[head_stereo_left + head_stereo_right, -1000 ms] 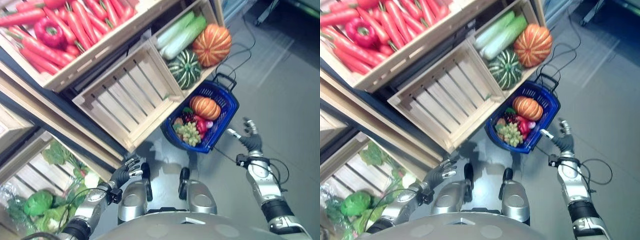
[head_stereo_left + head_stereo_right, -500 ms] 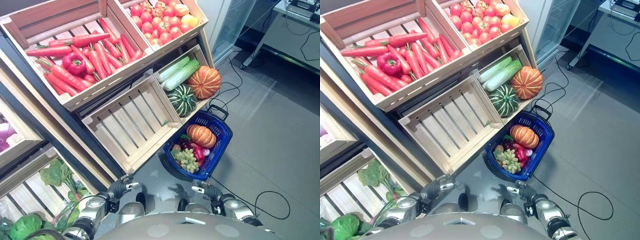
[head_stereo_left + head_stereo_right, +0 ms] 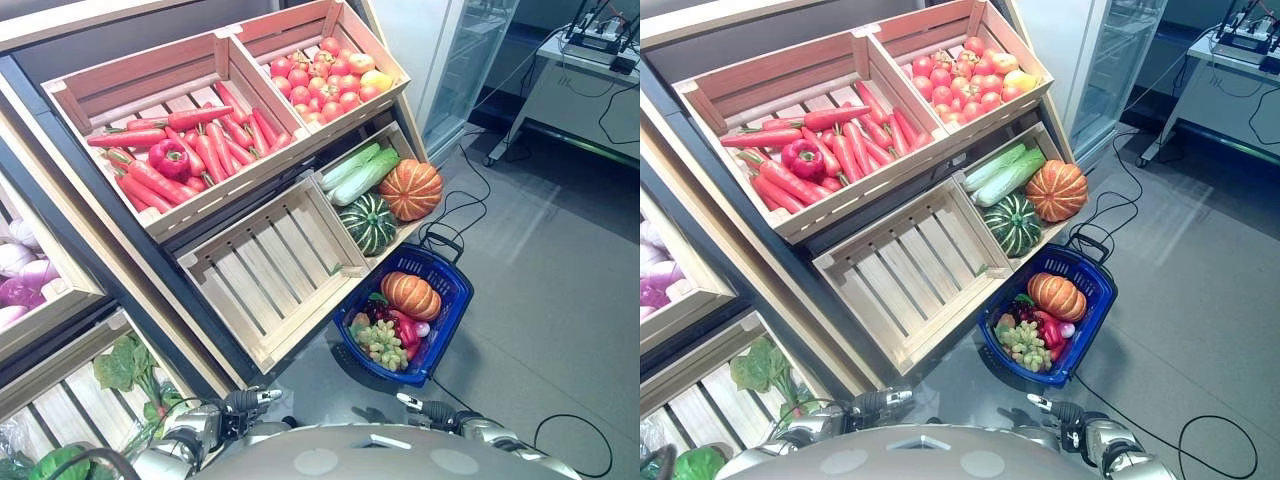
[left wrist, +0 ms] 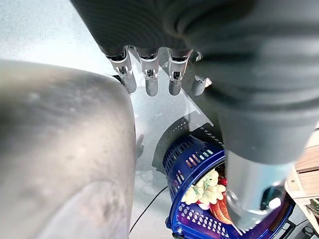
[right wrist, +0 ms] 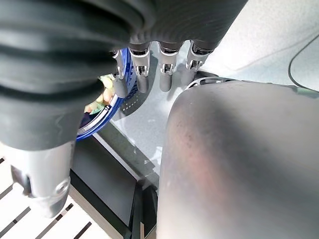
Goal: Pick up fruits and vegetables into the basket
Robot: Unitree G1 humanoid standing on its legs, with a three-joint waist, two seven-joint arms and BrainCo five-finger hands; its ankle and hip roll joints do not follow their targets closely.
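Note:
A blue basket (image 3: 456, 291) stands on the floor below the shelves. It holds an orange pumpkin (image 3: 408, 295), green grapes (image 3: 381, 341) and red fruit (image 3: 407, 327). My left hand (image 3: 246, 402) hangs low at the bottom edge, left of the basket, with straight fingers (image 4: 150, 73) and nothing in it. My right hand (image 3: 428, 409) hangs low just below the basket, its fingers (image 5: 166, 63) straight and empty too. The basket (image 4: 182, 158) also shows past my left hand, with the grapes (image 4: 205, 189) in it.
Wooden crates on the sloped shelf hold carrots (image 3: 215, 150) with a red pepper (image 3: 168, 158), red tomatoes (image 3: 328, 76), a large orange pumpkin (image 3: 410, 188), a green striped squash (image 3: 368, 222) and pale green stalks (image 3: 352, 171). One crate (image 3: 268, 272) is bare. Leafy greens (image 3: 122, 362) lie lower left.
The camera has tilted up, showing more shelf. My right hand has come down from beside the basket to low by my body. The left hand sits lower. The basket has stayed put.

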